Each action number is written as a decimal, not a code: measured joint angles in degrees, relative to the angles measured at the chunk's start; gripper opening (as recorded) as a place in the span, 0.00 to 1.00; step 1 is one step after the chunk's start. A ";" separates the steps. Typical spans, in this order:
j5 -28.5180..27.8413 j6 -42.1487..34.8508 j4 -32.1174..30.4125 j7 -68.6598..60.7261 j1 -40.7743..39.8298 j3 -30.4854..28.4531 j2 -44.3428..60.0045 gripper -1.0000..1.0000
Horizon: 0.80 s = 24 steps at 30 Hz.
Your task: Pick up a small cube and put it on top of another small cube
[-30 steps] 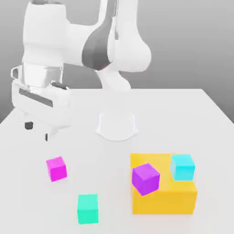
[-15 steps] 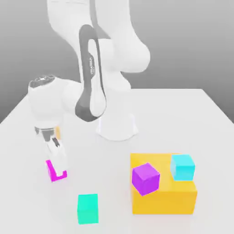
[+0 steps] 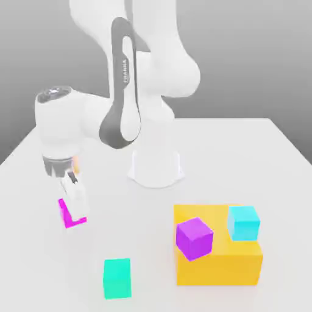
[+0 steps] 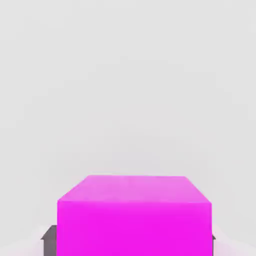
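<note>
The small magenta cube [image 3: 63,212] is at the exterior view's left, partly covered by a white finger. My gripper [image 3: 73,207] reaches down over it and is shut on it, holding it a little above the table. In the hand view the magenta cube [image 4: 134,215] sits between my dark fingertips [image 4: 49,236], which touch its two sides. The light cyan cube [image 3: 244,222] rests on the far right corner of the orange block [image 3: 219,268], well apart from my gripper.
A violet-purple cube [image 3: 194,238] stands on the orange block, beside the cyan one. A teal cube [image 3: 117,278] lies on the white table [image 3: 256,152] near the front. The arm's round base [image 3: 155,167] stands at mid-table.
The gripper came down from above the table's left side onto the magenta cube and shut on it. Since half a second ago, cube and hand have risen slightly.
</note>
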 joint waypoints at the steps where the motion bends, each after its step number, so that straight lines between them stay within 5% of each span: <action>1: -0.06 -1.51 0.55 1.66 1.62 1.13 -1.01 0.00; 19: 10.61 -27.73 14.86 31.49 28.00 28.27 -14.08 0.00; 24: 8.52 -21.55 14.04 36.15 28.71 32.08 -8.42 0.00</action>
